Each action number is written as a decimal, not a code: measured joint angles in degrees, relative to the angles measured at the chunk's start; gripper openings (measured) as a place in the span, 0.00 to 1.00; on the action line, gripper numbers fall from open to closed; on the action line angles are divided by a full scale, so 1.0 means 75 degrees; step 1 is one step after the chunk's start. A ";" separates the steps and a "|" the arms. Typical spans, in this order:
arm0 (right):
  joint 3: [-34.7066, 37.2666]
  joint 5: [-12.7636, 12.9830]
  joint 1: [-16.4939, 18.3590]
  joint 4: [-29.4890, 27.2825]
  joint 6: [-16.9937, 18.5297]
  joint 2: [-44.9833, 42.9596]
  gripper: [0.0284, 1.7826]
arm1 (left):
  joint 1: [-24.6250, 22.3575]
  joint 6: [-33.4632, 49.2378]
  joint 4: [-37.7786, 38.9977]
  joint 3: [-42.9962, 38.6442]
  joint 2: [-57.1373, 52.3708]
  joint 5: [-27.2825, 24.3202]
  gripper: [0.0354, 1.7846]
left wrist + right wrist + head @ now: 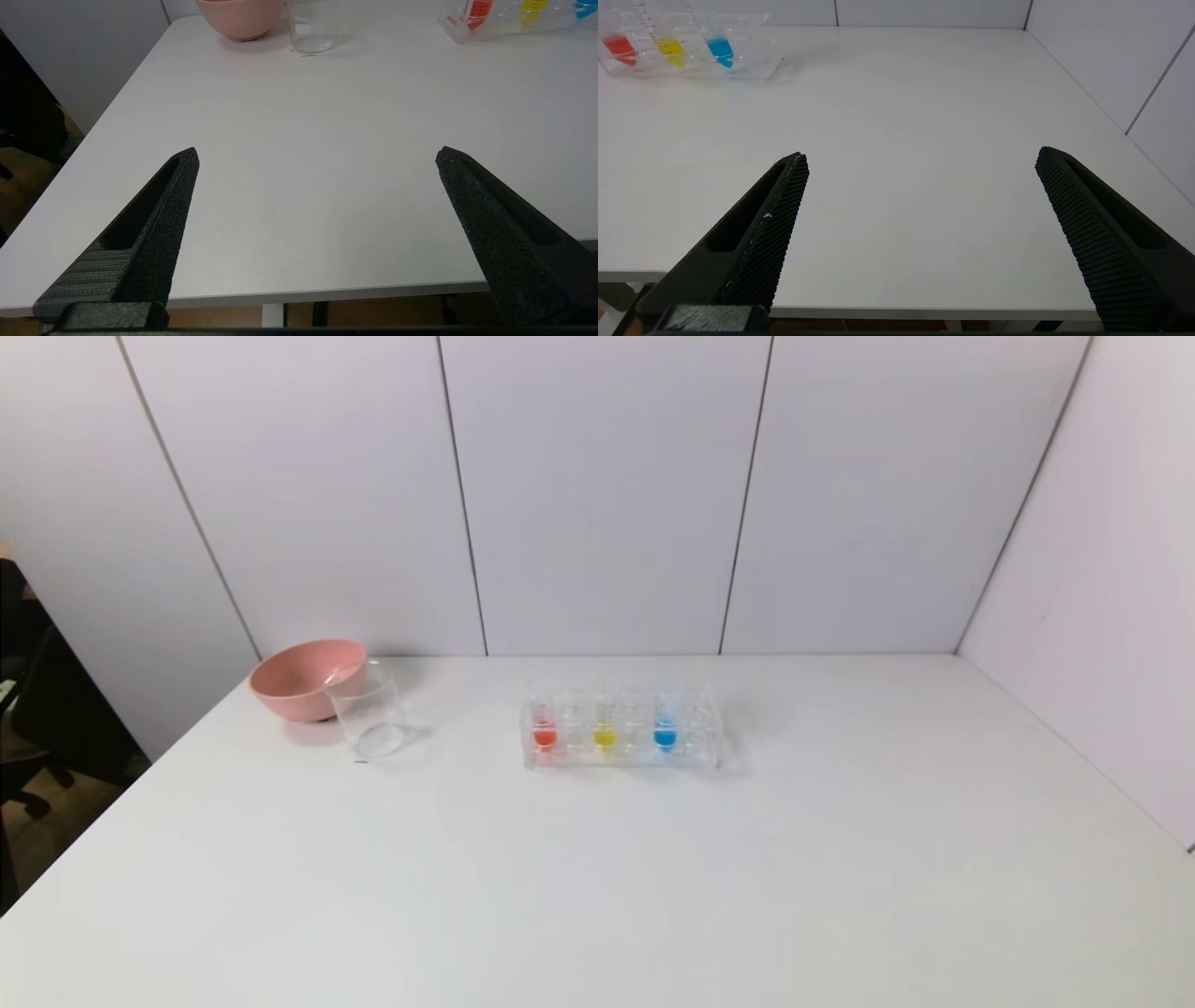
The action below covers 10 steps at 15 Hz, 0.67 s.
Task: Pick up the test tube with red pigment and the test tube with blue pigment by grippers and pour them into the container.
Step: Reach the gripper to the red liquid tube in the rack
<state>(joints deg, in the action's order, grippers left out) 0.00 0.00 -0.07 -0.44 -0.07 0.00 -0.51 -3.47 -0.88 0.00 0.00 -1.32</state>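
The red test tube and the blue test tube stand upright in a clear rack at the middle of the white table, with a yellow tube between them. The clear glass beaker stands left of the rack. My left gripper is open and empty over the table's near edge, far from the beaker. My right gripper is open and empty over the near edge, far from the blue tube and the red tube. Neither gripper shows in the head view.
A pink bowl sits behind and left of the beaker, touching or nearly touching it. White wall panels close the back and the right side. The table's left edge drops off near a dark chair.
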 joint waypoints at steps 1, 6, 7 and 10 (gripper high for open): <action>0.0000 0.0000 0.0000 0.0000 0.0000 0.0000 1.00 | 0.0000 0.0000 0.0000 0.0000 0.0000 -0.0003 0.99; 0.0000 0.0000 0.0000 0.0000 0.0000 0.0000 1.00 | 0.0000 -0.0042 0.0000 0.0000 0.0000 -0.0021 0.99; 0.0000 0.0000 0.0000 0.0000 0.0000 0.0000 1.00 | 0.0000 -0.0042 0.0000 0.0000 0.0000 -0.0021 0.99; 0.0000 0.0000 0.0000 -0.0003 0.0000 0.0000 1.00 | 0.0000 -0.0024 0.0029 0.0000 0.0000 -0.0007 0.99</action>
<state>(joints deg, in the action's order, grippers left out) 0.00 0.00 -0.07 -0.46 -0.07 0.00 -0.51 -3.66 -0.66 0.00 0.00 -1.37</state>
